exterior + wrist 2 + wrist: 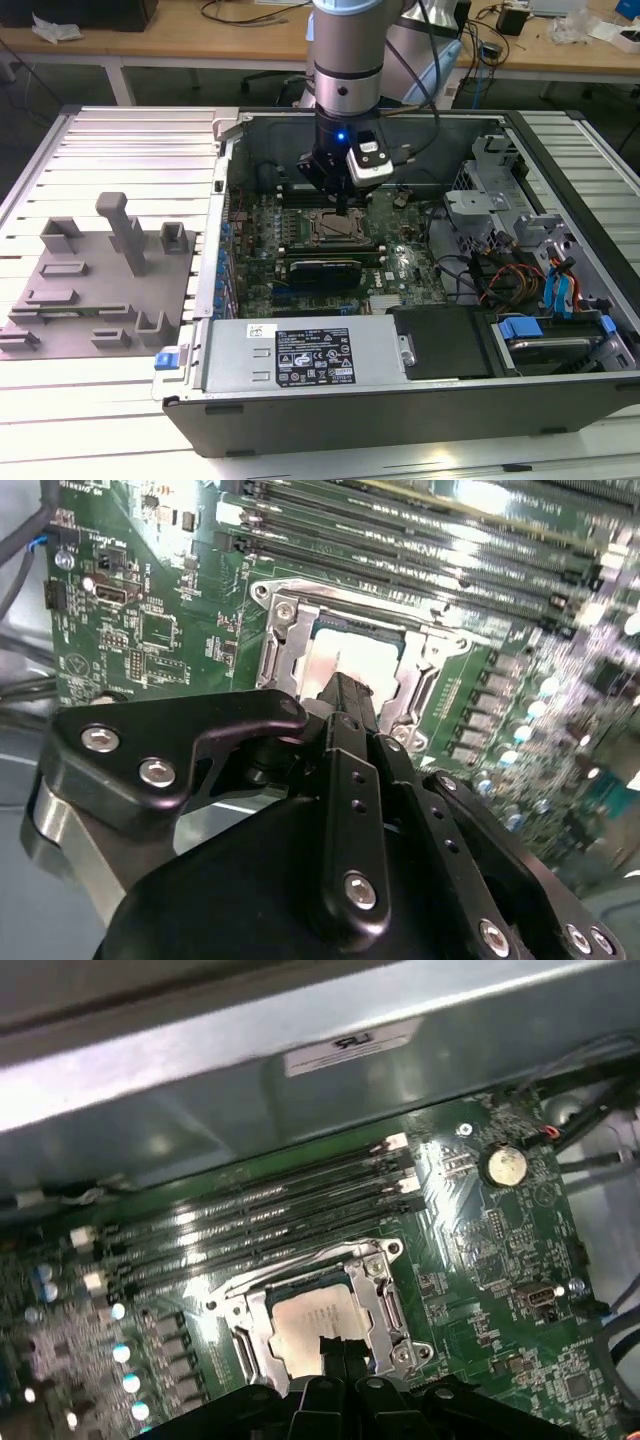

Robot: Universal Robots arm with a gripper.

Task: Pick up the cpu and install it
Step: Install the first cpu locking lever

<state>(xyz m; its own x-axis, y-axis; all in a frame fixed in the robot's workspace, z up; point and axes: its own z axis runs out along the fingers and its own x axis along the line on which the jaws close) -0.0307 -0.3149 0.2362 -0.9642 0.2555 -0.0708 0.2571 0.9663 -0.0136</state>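
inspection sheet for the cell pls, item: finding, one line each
Surface: ribbed metal table carrying an open computer case.
Job's things: cpu lies flat inside the metal-framed socket on the motherboard.
Clutter: grey moulded tray at the exterior view's left, beside the case.
Grippers: gripper directly above the cpu, fingers close together; contact cannot be told.
Cables: orange and other wires in the case at the exterior view's right.
Surroundings: wooden benches behind the table.
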